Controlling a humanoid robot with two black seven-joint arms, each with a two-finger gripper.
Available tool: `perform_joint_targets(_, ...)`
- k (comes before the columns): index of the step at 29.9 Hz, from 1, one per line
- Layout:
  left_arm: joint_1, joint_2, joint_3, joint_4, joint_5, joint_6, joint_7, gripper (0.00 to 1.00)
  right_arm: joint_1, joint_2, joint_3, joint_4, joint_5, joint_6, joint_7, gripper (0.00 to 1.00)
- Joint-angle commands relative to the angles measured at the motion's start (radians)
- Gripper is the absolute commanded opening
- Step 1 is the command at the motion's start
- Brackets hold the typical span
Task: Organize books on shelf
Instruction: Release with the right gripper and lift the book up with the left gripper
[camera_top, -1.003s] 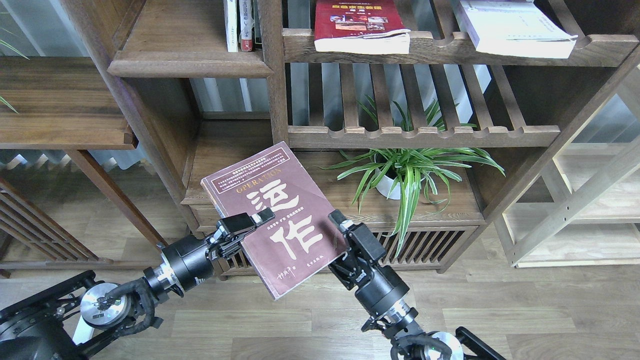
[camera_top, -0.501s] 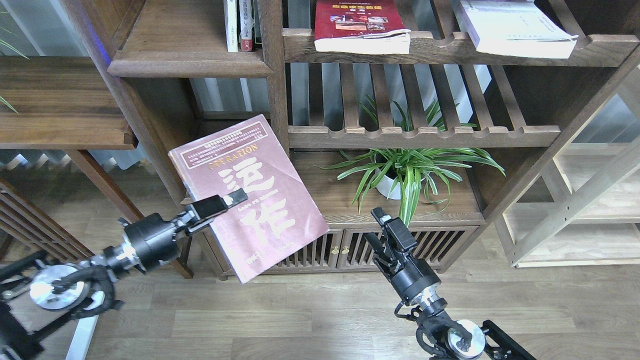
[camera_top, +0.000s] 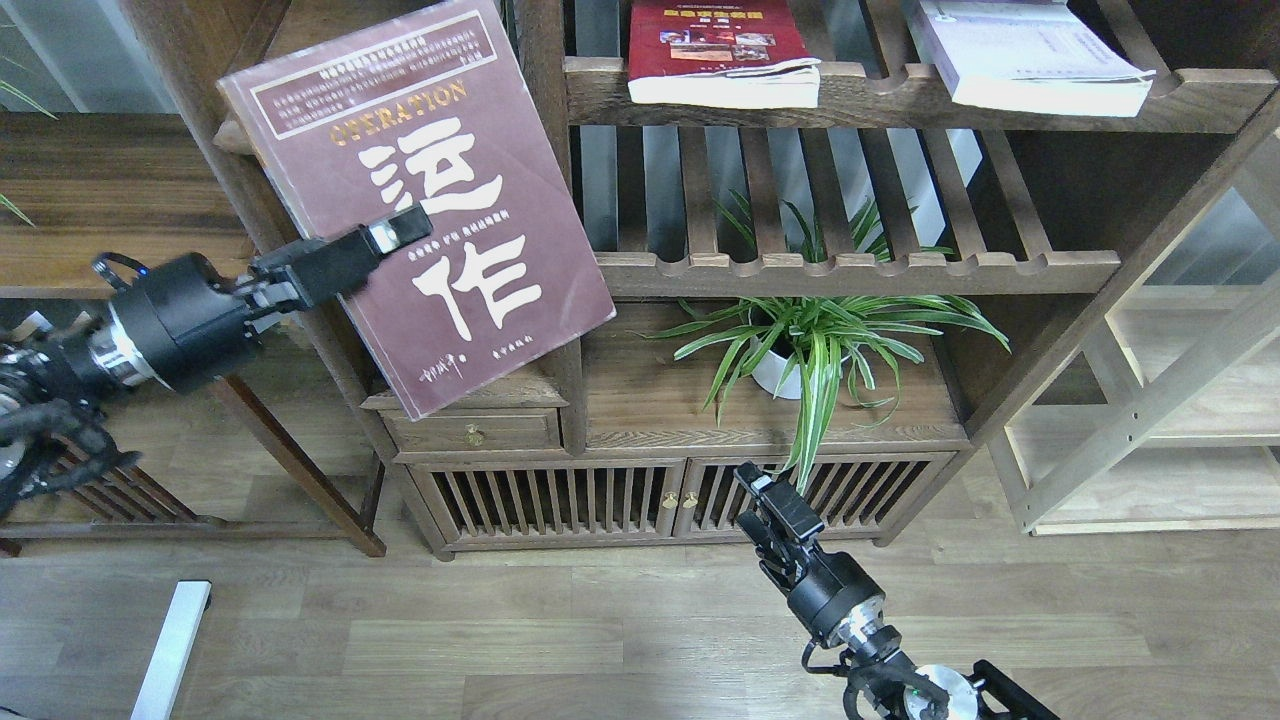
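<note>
My left gripper (camera_top: 395, 235) is shut on the left edge of the maroon book (camera_top: 450, 200), the one with white Chinese characters and "OPERATION". It holds the book up, tilted, in front of the left bay of the walnut bookcase. The book covers most of the solid shelf (camera_top: 320, 20); only the shelf's top surface shows above the book. A red book (camera_top: 715, 50) and a white book (camera_top: 1030, 50) lie flat on the upper slatted rack. My right gripper (camera_top: 765, 495) is low in front of the cabinet doors and holds nothing. It is too dark to tell its fingers apart.
A spider plant in a white pot (camera_top: 810, 340) stands on the cabinet top under the slatted racks. A low cabinet with slatted doors (camera_top: 560, 500) is below. A dark side table (camera_top: 120, 200) is at the left and a pale shelving unit (camera_top: 1180, 400) at the right.
My left arm has lifted the maroon book up and to the left, from cabinet height to the upper shelf. My right gripper let go of the book and has dropped back low.
</note>
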Motion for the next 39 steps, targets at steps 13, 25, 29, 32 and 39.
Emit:
perform_joint_targets(13,0.008,0.054,-0.343,-0.013,0.265,0.0,0.066,0.01,-0.025,-0.064,-0.077,-0.003,-0.007,0.0,-0.002,0.99)
perform_joint_targets(25,0.016,0.045,-0.377,-0.053,0.382,0.0,0.046,0.0,-0.032,-0.189,-0.076,0.005,-0.03,0.0,-0.003,0.99)
perform_joint_targets(29,0.01,-0.018,-0.376,-0.067,0.452,0.014,0.041,0.0,-0.033,-0.241,-0.066,0.005,-0.027,0.0,0.006,0.99)
perform_joint_targets(32,-0.003,-0.105,-0.396,-0.084,0.532,0.152,0.041,0.0,-0.035,-0.277,-0.065,0.005,-0.026,0.0,0.007,0.99)
perform_joint_targets(39,-0.021,-0.153,-0.411,-0.085,0.641,0.334,0.0,0.0,-0.067,-0.32,-0.011,0.003,-0.022,0.0,0.007,0.99)
